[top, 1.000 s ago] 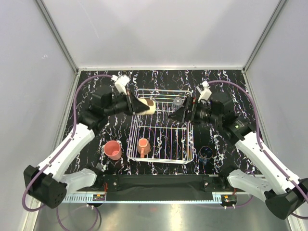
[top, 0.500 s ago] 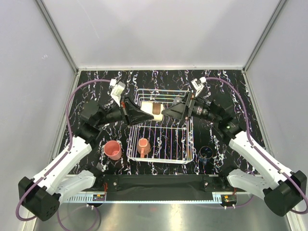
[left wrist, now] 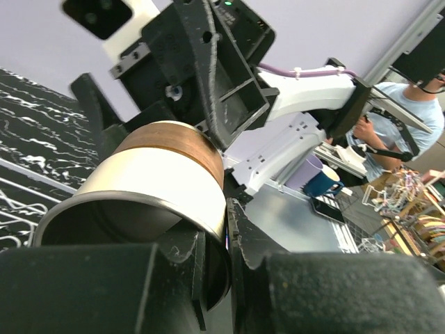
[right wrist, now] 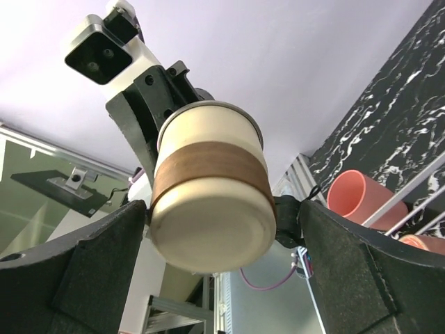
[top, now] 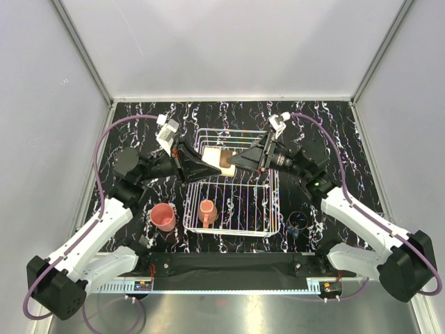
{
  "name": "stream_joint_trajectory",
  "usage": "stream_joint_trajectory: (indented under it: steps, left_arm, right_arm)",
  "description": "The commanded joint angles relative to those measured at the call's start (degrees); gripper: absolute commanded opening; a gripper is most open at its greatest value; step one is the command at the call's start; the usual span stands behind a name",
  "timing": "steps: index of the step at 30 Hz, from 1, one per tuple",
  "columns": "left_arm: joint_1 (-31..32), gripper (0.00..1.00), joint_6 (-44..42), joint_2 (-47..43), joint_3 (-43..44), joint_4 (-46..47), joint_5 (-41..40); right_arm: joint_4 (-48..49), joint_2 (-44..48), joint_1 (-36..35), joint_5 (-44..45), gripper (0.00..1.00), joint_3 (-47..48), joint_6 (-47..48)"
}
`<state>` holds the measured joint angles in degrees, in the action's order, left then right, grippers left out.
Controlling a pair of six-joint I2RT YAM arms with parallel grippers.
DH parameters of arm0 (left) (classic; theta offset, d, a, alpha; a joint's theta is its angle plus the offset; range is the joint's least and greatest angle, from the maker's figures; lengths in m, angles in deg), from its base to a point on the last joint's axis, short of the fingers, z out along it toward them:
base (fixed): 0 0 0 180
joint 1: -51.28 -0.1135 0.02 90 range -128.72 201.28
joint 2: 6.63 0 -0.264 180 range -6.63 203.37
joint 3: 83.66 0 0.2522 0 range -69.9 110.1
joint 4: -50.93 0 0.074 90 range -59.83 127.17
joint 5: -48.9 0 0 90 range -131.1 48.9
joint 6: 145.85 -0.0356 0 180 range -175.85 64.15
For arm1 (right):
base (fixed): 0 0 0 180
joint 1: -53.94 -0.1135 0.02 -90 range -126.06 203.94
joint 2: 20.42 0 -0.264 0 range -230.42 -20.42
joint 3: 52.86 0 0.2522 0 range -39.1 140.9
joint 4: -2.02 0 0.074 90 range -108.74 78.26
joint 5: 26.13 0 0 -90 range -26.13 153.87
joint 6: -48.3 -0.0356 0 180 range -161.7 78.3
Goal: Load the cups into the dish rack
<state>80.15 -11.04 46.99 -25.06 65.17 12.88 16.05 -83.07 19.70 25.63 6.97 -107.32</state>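
My left gripper (top: 211, 162) is shut on the rim of the cream cup (top: 222, 159), which has a brown band. It holds the cup sideways above the far end of the white wire dish rack (top: 272, 209). In the left wrist view one finger is inside the cup (left wrist: 160, 181) and one outside, at the gripper (left wrist: 229, 233). My right gripper (top: 236, 161) is open, its fingers on either side of the cup's base (right wrist: 208, 223) with gaps showing. An orange mug (top: 207, 211) stands in the rack. A pink tumbler (top: 163, 216) stands left of the rack, a dark blue cup (top: 299, 221) right of it. The clear glasses are hidden.
The rack sits mid-table on the black marbled top (top: 132, 125). Grey walls close in the left, right and far sides. Both arms meet over the rack's far half. The pink tumbler (right wrist: 361, 198) also shows in the right wrist view.
My left gripper lifted the cream cup and turned its base to the right. My right gripper swung left from the rack's far right corner until its open fingers flank the cup's base.
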Motion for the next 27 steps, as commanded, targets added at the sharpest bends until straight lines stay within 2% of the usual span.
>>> stream_joint_trajectory:
  steps: [1,6,10,19,22,23,25,26,27]
  left_arm:
    - [0.1,0.0,-0.3,-0.5,0.2,4.4,2.0]
    - [0.1,0.0,-4.0,-1.3,1.4,-0.9,0.7]
    - [0.1,0.0,-3.4,-0.9,1.0,-0.5,0.6]
    - [0.1,0.0,-5.2,-1.1,1.7,-3.2,-0.1]
    - [0.1,0.0,-5.6,-1.1,1.7,-4.0,-0.4]
    - [0.1,0.0,-5.6,-0.9,1.7,-4.2,-0.6]
    - [0.1,0.0,-5.7,-0.5,1.8,-4.7,-0.7]
    - [0.1,0.07,-5.9,-0.3,2.1,-5.2,-0.8]
    - [0.1,0.17,-6.3,-0.1,2.2,-6.2,-1.1]
  right_arm:
    - [7.4,-2.0,-1.7,-0.7,1.0,0.4,-2.5]
    - [10.8,-3.4,-4.4,0.5,1.0,0.1,-2.7]
    - [10.2,-2.0,-5.0,3.5,1.0,-0.7,-1.8]
    - [9.7,-0.6,-5.4,6.8,0.86,-1.6,-2.8]
    - [9.5,-0.7,-5.7,7.2,0.75,-1.7,-3.0]
    - [9.0,-0.9,-5.7,7.5,0.6,-1.4,-3.1]
    - [7.5,-0.9,-5.8,7.8,0.42,-0.5,-2.9]
    - [6.1,-1.1,-5.7,8.0,0.23,0.0,-2.5]
    - [5.3,-1.2,-5.8,8.1,0.13,0.5,-2.2]
